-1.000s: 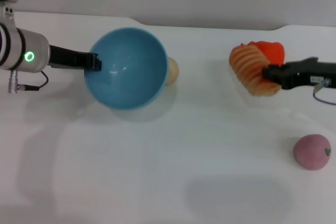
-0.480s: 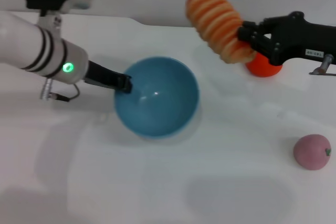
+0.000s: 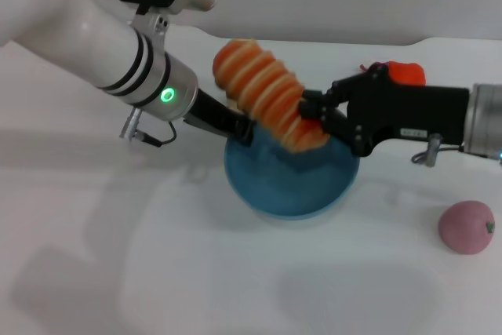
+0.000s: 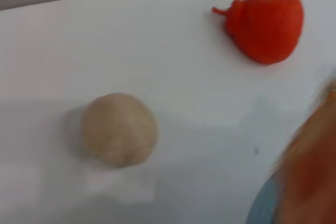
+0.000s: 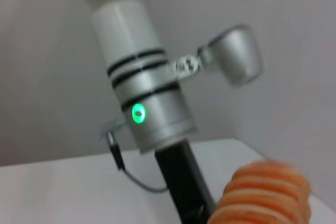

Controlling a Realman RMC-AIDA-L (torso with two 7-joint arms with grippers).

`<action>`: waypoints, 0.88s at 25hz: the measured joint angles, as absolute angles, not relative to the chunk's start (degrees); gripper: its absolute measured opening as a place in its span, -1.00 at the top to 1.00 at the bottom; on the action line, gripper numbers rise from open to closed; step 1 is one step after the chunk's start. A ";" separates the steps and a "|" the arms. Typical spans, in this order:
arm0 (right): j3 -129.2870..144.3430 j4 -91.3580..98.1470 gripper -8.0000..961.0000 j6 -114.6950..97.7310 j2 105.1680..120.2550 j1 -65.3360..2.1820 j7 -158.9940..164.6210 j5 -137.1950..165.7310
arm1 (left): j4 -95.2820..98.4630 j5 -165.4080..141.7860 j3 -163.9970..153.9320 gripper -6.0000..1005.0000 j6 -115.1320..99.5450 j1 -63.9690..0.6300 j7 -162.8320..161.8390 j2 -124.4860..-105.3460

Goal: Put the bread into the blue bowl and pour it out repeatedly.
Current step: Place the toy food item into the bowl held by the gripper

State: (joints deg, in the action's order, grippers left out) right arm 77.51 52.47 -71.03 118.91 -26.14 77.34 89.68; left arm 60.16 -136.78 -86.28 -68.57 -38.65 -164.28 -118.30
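Observation:
The bread (image 3: 269, 93), an orange-brown ribbed loaf, hangs tilted over the blue bowl (image 3: 290, 182) in the head view. My right gripper (image 3: 312, 115) is shut on the loaf's lower end, reaching in from the right. My left gripper (image 3: 240, 129) is shut on the bowl's left rim, its arm coming down from the upper left. The bowl sits mid-table, partly hidden by the loaf and the right gripper. In the right wrist view the bread (image 5: 265, 195) shows beside the left arm. The left wrist view catches a blurred edge of the bread (image 4: 314, 177) and a sliver of the bowl (image 4: 262, 208).
A pink ball-shaped toy (image 3: 466, 227) lies at the right front. A red pepper-like toy (image 3: 400, 73) sits behind the right gripper, shown also as the red toy (image 4: 266, 24). A small beige ball (image 4: 119, 129) rests on the white table (image 3: 157, 272).
The left gripper has carried the bowl to the right, toward mid-table. The right gripper has brought the bread leftward and up, so it now hangs over the bowl.

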 joint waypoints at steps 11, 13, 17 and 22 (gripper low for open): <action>79.62 51.55 0.83 -66.31 118.73 -23.55 79.09 90.17 | 59.75 -136.63 -85.78 0.95 -68.37 -40.24 -164.27 -118.05; 79.28 51.60 0.83 -66.28 118.64 -23.38 80.59 90.23 | 59.63 -136.68 -85.78 0.95 -68.36 -40.48 -164.28 -118.04; 78.95 51.84 0.84 -66.49 118.58 -23.36 82.28 91.04 | 59.42 -136.77 -85.78 0.95 -68.25 -40.83 -164.32 -118.03; 78.65 53.25 0.55 -66.75 118.49 -23.28 85.84 94.27 | 58.98 -136.89 -85.78 0.95 -67.96 -41.11 -164.34 -118.03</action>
